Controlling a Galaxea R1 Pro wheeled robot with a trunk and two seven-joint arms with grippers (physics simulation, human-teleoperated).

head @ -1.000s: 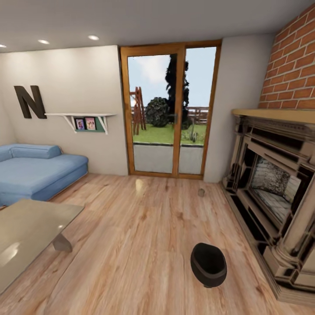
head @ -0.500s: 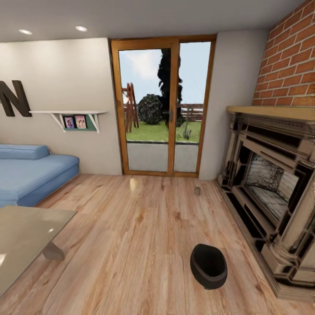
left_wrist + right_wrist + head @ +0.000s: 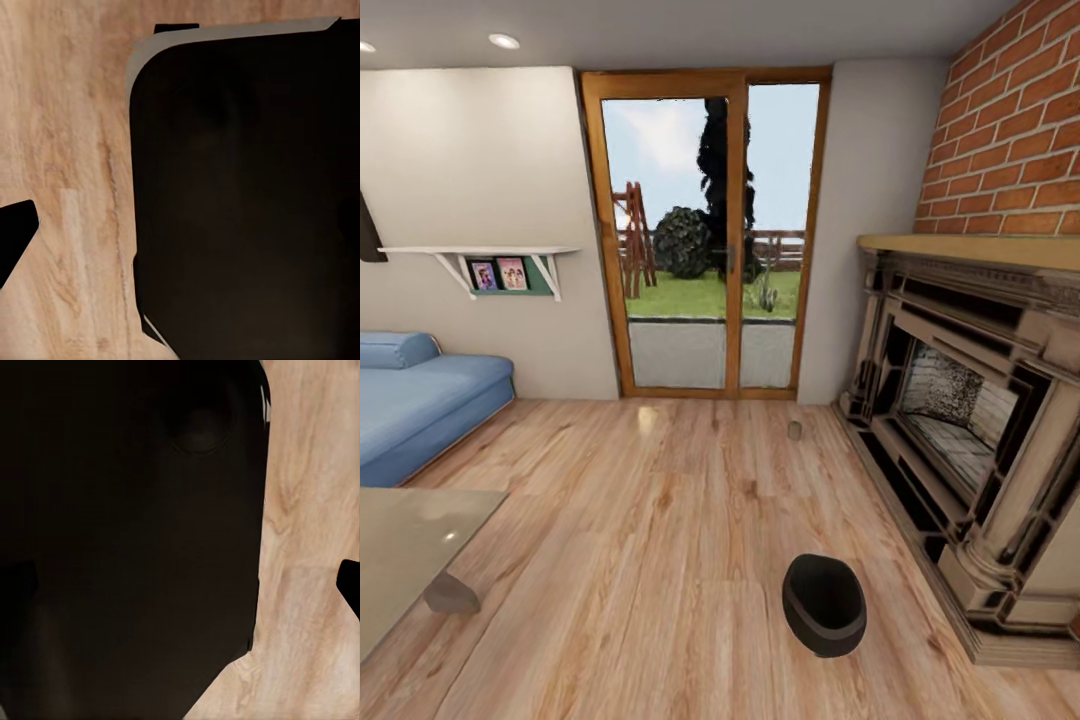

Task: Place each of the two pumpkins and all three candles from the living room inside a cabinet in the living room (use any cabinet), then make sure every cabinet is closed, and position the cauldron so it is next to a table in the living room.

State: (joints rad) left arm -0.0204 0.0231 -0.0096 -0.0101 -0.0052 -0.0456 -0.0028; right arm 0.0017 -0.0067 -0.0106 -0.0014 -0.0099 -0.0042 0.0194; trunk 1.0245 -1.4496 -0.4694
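Cauldron (image 3: pixel 823 604) stands on the near floor, right of centre, apart from the table (image 3: pixel 410 545) at near left; candle (image 3: pixel 794 430) lies farther off. Gripper states cannot be told.

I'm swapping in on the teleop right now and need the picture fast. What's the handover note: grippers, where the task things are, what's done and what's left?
Grippers: whether left or right is open or shut cannot be told; both wrist views are mostly dark robot body over wood floor.
Cauldron: on the floor in front of the fireplace, apart from the glass table at the head view's lower left.
One candle: on the floor near the glass door.
Left: move the cauldron beside a table, put the candle in a cabinet, find the other candles, pumpkins and cabinet.
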